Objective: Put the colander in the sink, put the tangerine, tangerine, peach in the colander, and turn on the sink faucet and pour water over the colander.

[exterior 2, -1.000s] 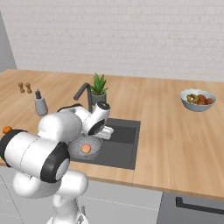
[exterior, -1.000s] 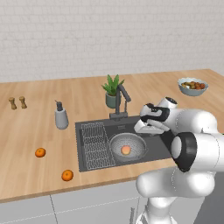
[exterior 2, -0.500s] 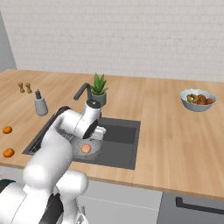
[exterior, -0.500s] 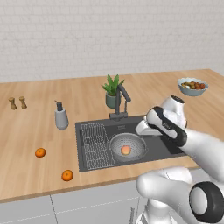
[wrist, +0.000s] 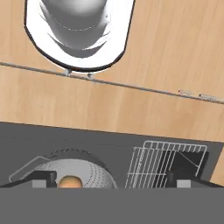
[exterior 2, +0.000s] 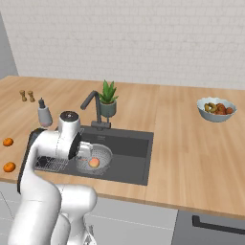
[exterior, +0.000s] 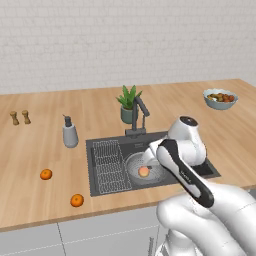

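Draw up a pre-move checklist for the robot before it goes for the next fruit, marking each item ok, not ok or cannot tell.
1. Colander sits in the sink: ok.
2. Peach lies in the colander: ok.
3. Both tangerines in the colander: not ok; one and the other lie on the counter left of the sink.
4. Claw open and empty: ok.
5. Sink faucet running: not ok, no stream visible.
6. Claw placed above a tangerine: not ok; it hangs over the sink.

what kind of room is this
A kitchen, rendered: a wooden counter holds a recessed dark sink with a faucet, a soap dispenser and a fruit bowl.
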